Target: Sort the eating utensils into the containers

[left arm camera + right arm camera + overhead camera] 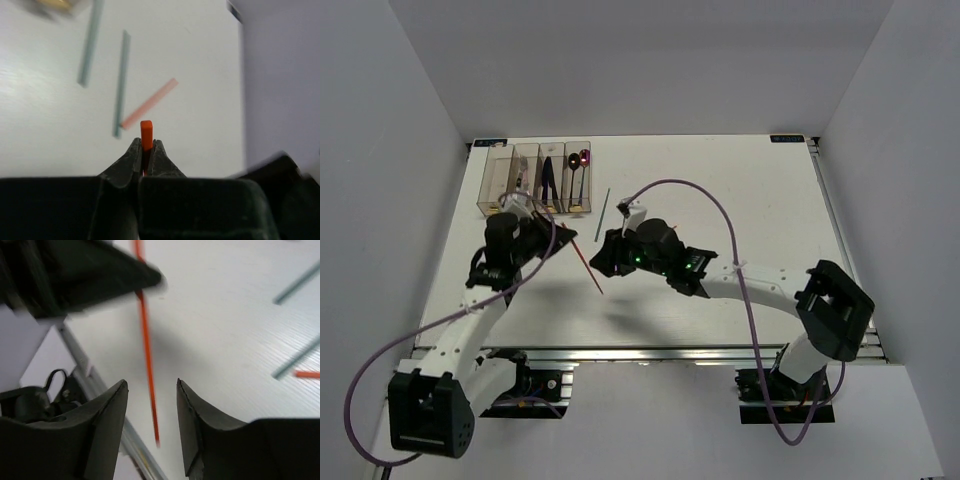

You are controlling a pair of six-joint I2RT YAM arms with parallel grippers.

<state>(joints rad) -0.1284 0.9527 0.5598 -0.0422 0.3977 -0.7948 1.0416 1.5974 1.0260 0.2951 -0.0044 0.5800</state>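
My left gripper [563, 237] is shut on one end of a red-orange chopstick [588, 272], held above the table and slanting down to the right. In the left wrist view the chopstick's end [146, 131] sticks out between the closed fingertips. My right gripper [602, 256] is open just beside it. In the right wrist view the chopstick [147, 355] runs between my spread fingers, touching neither. The four clear containers [535, 180] stand in a row at the far left; pink and black spoons [580, 165] and dark knives [550, 175] are inside.
Two green chopsticks [121, 82] [90, 42] and another red one [150, 103] lie on the table past my left gripper. One green chopstick [604, 208] shows in the top view, right of the containers. The table's near metal rail [90, 375] is close below.
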